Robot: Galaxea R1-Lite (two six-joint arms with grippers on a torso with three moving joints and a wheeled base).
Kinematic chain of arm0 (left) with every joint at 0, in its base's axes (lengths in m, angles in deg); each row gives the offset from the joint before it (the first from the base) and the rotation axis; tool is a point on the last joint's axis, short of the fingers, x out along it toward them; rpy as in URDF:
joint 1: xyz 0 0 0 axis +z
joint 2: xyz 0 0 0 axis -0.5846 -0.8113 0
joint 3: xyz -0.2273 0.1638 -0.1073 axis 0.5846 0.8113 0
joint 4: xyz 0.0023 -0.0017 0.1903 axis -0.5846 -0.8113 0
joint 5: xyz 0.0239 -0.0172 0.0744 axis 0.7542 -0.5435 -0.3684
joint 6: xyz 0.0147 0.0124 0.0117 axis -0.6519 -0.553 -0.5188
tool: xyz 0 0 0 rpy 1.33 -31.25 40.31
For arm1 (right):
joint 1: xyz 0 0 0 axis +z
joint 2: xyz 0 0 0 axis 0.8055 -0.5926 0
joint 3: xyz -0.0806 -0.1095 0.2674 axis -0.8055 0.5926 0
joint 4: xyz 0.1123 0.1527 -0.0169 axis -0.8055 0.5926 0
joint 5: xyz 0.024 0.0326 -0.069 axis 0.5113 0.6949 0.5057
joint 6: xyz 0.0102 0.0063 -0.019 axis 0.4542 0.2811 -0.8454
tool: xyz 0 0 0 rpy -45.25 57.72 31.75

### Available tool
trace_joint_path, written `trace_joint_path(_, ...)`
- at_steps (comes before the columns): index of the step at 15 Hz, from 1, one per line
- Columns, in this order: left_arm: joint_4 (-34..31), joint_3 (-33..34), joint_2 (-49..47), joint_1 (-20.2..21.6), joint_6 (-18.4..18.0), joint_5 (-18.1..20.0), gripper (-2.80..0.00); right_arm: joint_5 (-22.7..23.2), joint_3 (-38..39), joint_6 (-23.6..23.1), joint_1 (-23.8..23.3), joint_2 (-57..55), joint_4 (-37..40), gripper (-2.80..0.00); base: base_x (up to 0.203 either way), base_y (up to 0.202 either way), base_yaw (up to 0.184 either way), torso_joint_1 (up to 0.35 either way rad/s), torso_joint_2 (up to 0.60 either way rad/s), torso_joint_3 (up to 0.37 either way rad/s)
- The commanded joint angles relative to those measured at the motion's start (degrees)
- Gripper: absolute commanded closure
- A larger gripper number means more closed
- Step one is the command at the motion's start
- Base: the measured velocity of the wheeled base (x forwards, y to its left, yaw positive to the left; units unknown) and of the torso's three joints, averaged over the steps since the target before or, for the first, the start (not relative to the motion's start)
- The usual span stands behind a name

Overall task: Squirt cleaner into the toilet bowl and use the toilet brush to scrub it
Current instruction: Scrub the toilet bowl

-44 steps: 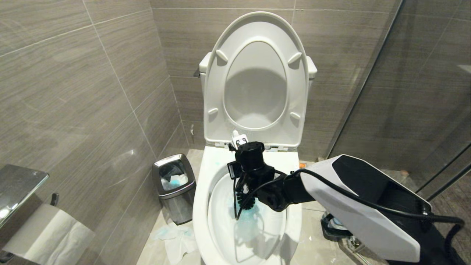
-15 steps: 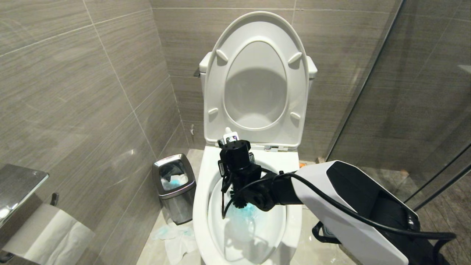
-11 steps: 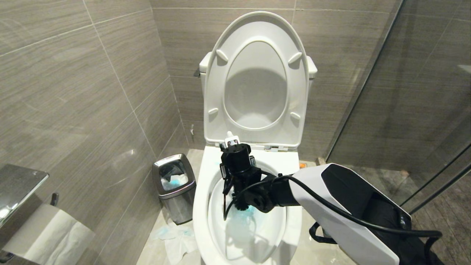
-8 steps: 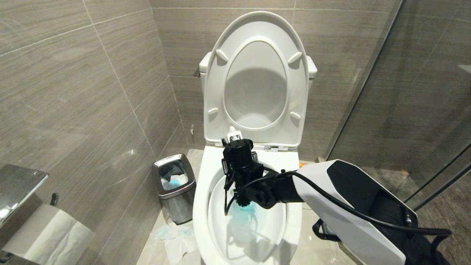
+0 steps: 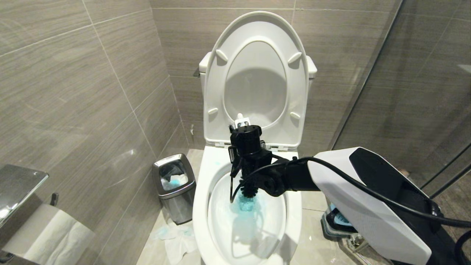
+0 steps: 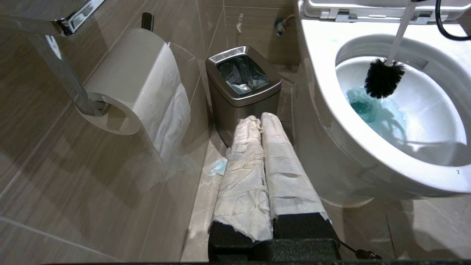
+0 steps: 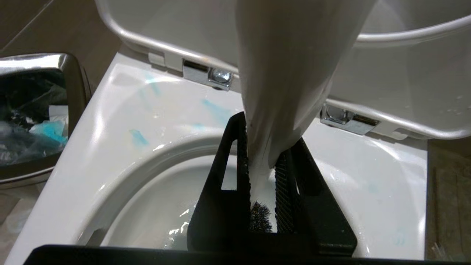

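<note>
Head view. The right gripper (image 5: 245, 167) hangs over the back half of the toilet bowl (image 5: 200, 209), pointing forward and partly down, its jaws clamped on the white handle of the toilet brush (image 5: 249, 190). The handle tip pokes out above the wrist, in front of the raised seat and lid (image 5: 256, 79). Below the fingers the black bristle head sits just above a patch of turquoise cleaner (image 5: 245, 204) in the bowl water. A small steel waste bin (image 5: 174, 187) stands close by the bowl's left, with crumpled tissue (image 5: 176, 239) on the floor beside it.

Left wrist view. The left gripper (image 6: 260, 119), its fingers (image 6: 243, 173) wrapped in white paper, is fully closed and empty, parked low beside the bowl's outer wall. The bin stands just ahead of the fingertips; a toilet paper roll (image 6: 141, 82) hangs off to one side.

Right wrist view. The ribbed black fingers (image 7: 285, 195) press the handle from both sides; bristles show just beyond them. Pale blue smears (image 7: 217, 110) mark the rim beyond the fingertips, short of the chrome hinges (image 7: 208, 75).
</note>
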Motion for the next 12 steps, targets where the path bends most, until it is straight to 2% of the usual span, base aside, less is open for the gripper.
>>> trace_joint_path(1,0.0,0.0,-0.1,0.0,0.0,0.0,0.0,-0.2,-0.4,0.0,0.0,-1.9,-0.2,0.0,0.0,0.0,0.0,0.0,0.0,0.0)
trace_joint_path(8,0.0,0.0,-0.1,0.0,0.0,0.0,0.0,-0.7,-4.2,-0.1,-1.5,-7.3,-0.7,0.0,0.0,0.0,0.0,0.0,0.0,0.0)
trace_joint_path(12,0.0,0.0,-0.1,0.0,0.0,0.0,0.0,-0.3,-4.5,0.1,0.1,-7.9,-1.2,0.0,0.0,0.0,0.0,0.0,0.0,0.0)
